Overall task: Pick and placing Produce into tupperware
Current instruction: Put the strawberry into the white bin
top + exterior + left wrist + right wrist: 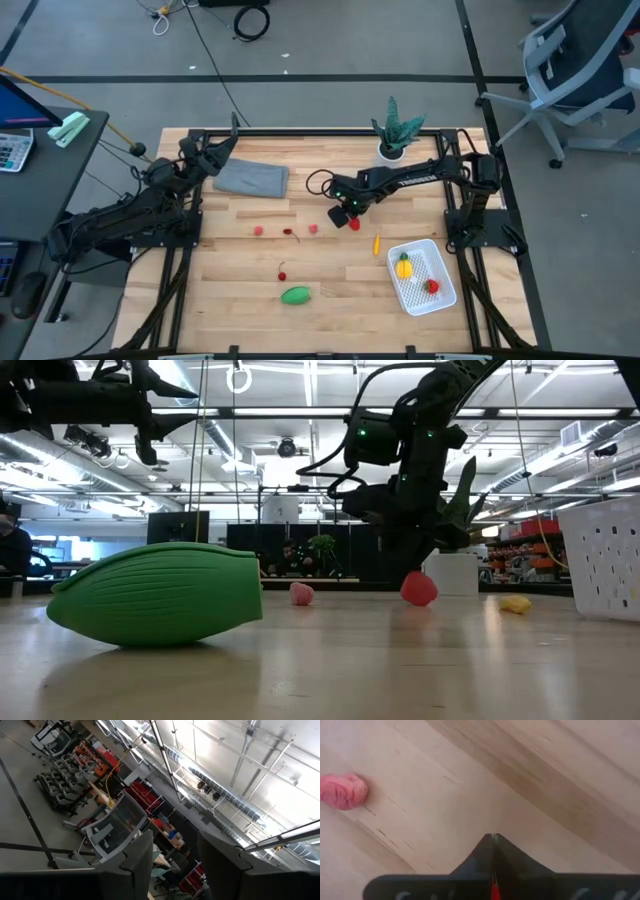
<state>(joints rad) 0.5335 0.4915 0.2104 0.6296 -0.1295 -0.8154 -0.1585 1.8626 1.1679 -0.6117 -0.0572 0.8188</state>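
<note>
My right gripper [350, 214] reaches to the table's middle and is shut on a red produce piece [354, 223], which shows under the fingers in the low view [419, 588]. The white tupperware basket [425, 275] stands toward the near right, holding a yellow piece [403, 267] and a red piece [432, 286]. Loose on the wood lie an orange-yellow piece [376, 243], two pink pieces [259, 230] [313, 228], two small red ones [282, 273] and the green oval [295, 295]. My left gripper [175, 865] is open, raised at the far left, touching nothing. My right gripper pinches the red piece between its two shut fingers, coming from above and pointing down. In the right wrist view only a thin red strip [494, 891] and a green tip [493, 836] show between the fingers. Whether the piece is clear of the table, I cannot tell.
A grey folded cloth [250, 178] lies at the far left and a spiky potted plant [393, 135] stands at the far edge behind the right arm. Bare wood lies between the held piece and the basket, save for the orange-yellow piece.
</note>
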